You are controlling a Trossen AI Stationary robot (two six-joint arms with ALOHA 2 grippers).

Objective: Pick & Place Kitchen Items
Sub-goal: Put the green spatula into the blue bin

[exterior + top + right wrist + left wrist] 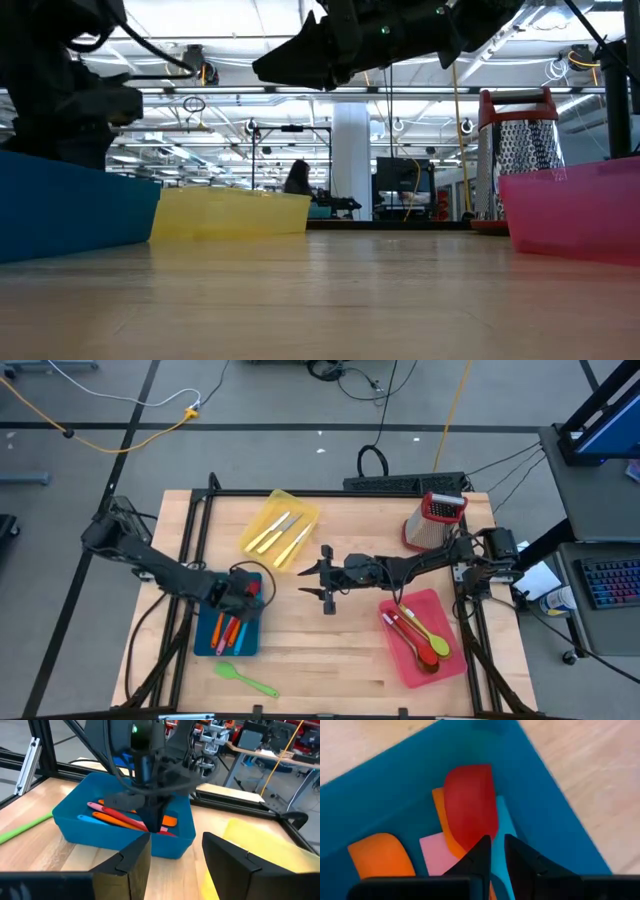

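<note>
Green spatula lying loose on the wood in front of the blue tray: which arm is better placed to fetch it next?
Left, probably. The left gripper hangs over the blue plastic tray, close to the slim green spatula. The right gripper, open and empty, hovers mid-table, farther away.

spatulas [230, 628]: blue tray | knives [280, 532]: yellow | spoons [420, 635]: pink

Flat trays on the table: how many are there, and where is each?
3. The yellow tray lies at the far middle, the blue tray at the near left under the left arm, the pink tray at the near right. None seems hidden.
</note>
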